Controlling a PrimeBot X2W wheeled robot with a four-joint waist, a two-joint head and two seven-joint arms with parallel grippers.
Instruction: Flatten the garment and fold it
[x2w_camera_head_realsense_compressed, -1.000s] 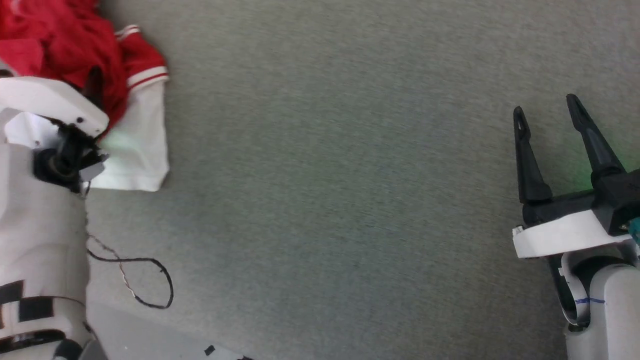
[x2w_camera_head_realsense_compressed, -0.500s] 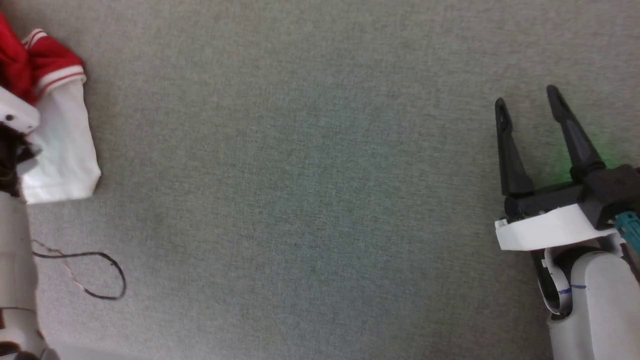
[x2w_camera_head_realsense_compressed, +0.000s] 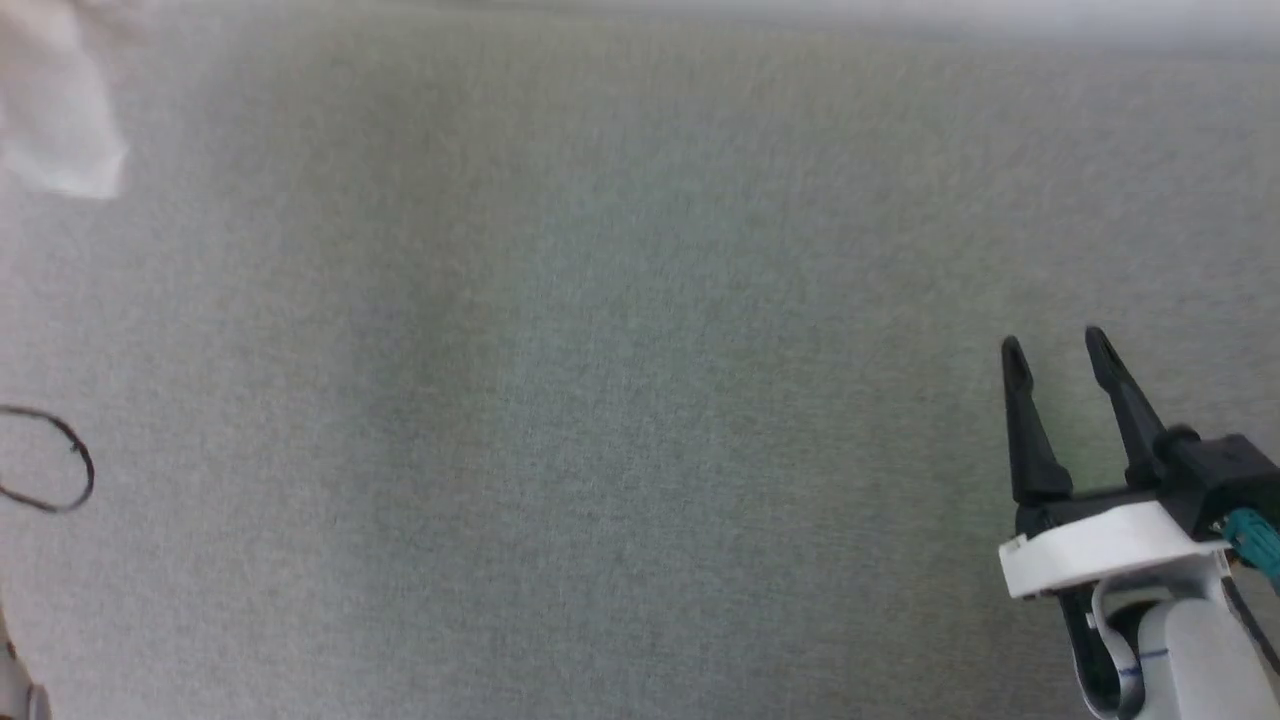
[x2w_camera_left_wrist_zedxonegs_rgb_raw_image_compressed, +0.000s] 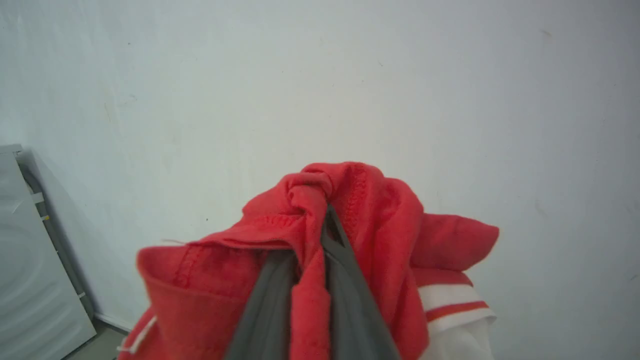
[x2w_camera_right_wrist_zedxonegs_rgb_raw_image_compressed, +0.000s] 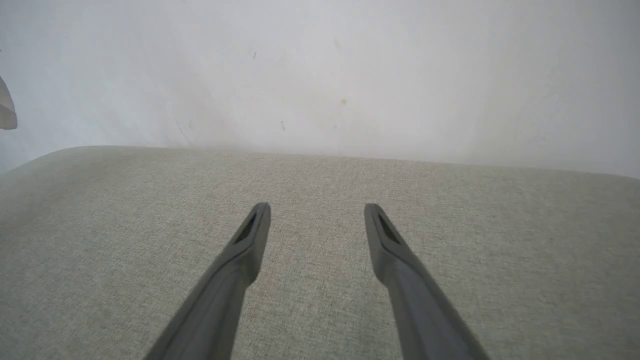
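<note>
In the left wrist view my left gripper (x2w_camera_left_wrist_zedxonegs_rgb_raw_image_compressed: 324, 222) is shut on a bunched fold of the garment (x2w_camera_left_wrist_zedxonegs_rgb_raw_image_compressed: 372, 235), a red shirt. Red cloth wraps both fingers, and a white sleeve (x2w_camera_left_wrist_zedxonegs_rgb_raw_image_compressed: 457, 335) with red-white trim hangs at the lower right. The white wall is behind the garment. A blurred white patch of cloth (x2w_camera_head_realsense_compressed: 60, 130) shows at the head view's top left corner. My right gripper (x2w_camera_head_realsense_compressed: 1055, 345) stands open at the lower right with nothing between its fingers. In its own wrist view the right gripper (x2w_camera_right_wrist_zedxonegs_rgb_raw_image_compressed: 316, 207) hovers over bare grey-green fabric.
A grey-green fabric surface (x2w_camera_head_realsense_compressed: 620, 400) spreads across the head view, ending at a white wall (x2w_camera_right_wrist_zedxonegs_rgb_raw_image_compressed: 320, 75) at the far side. A black cable loop (x2w_camera_head_realsense_compressed: 60, 470) lies at the left edge. A grey panel (x2w_camera_left_wrist_zedxonegs_rgb_raw_image_compressed: 30, 280) stands at the left of the left wrist view.
The head camera has turned, so the garment and left arm have slid out at the upper left. The left gripper has shut on the garment. The right gripper stays open.
</note>
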